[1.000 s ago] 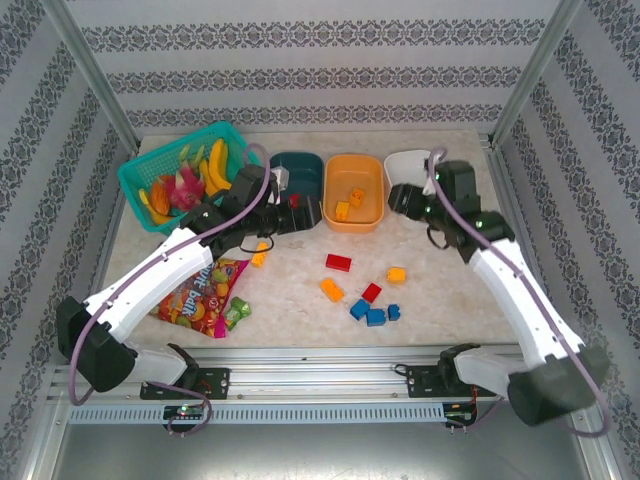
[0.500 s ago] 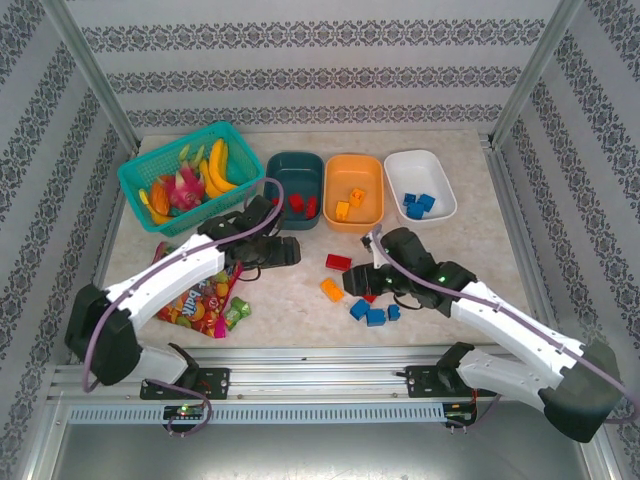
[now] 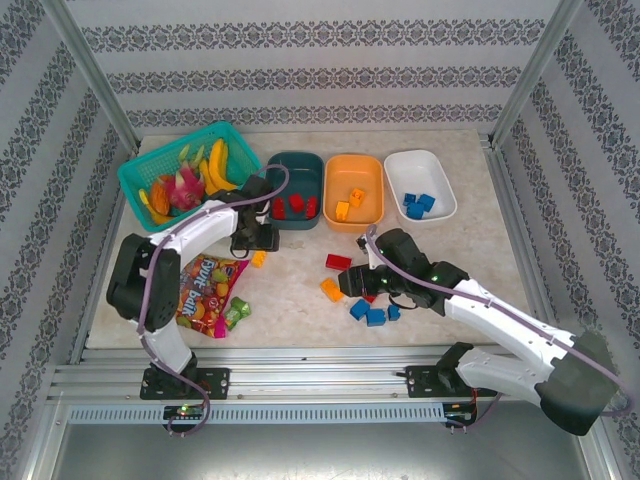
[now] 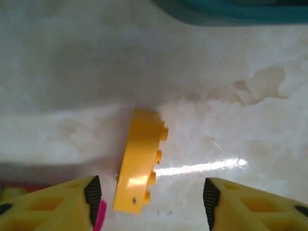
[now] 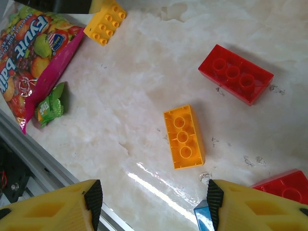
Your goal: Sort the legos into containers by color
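Several legos (image 3: 300,204) lie sorted in the teal tub (image 3: 297,170), orange tub (image 3: 368,213) and white tub (image 3: 415,170); roughly seven lie loose on the table (image 3: 460,245). The left gripper (image 4: 149,195) straddles an orange brick (image 4: 139,161), fingers spread and not touching it; the right gripper (image 5: 154,197) hangs open and empty over a second orange brick (image 5: 183,137).

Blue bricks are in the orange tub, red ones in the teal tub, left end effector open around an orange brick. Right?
No: the blue bricks lie in the white tub, as the top external view shows. Red ones are in the teal tub; the left end effector is open around an orange brick.
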